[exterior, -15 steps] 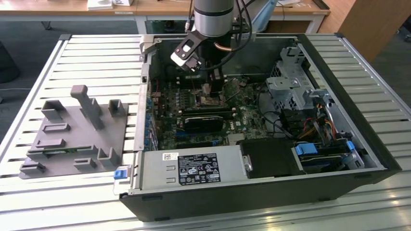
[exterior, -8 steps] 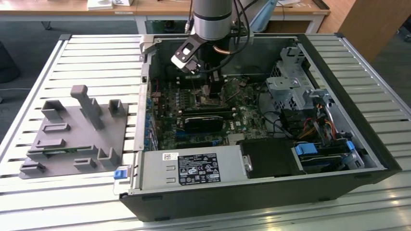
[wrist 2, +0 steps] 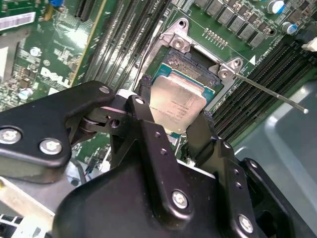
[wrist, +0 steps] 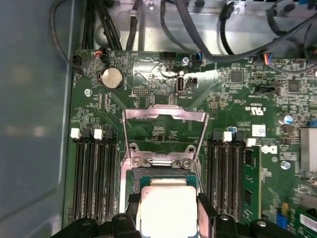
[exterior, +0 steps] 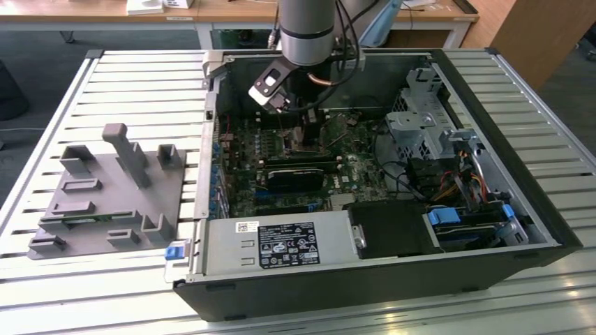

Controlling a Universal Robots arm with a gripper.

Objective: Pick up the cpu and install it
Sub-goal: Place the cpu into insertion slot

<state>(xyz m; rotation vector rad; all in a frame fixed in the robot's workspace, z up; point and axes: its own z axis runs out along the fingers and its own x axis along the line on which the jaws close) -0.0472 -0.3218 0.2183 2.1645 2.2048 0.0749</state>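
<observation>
Robotics lab or test workshop, within office-like room. Signs: industrial robot arm (exterior: 308,28) reached down over slatted aluminium worktop (exterior: 130,77). Opened desktop computer case (exterior: 373,293) lay on worktop, motherboard (wrist: 163,79) exposed. Grey moulded parts tray (exterior: 102,202) sat beside case, at exterior view's left. In second wrist view, pincer (wrist 2: 176,104) clasped cpu (wrist 2: 179,99) at open socket (wrist 2: 178,43). Wooden desks (exterior: 233,12) stood behind, on dark floor (exterior: 93,38).
</observation>
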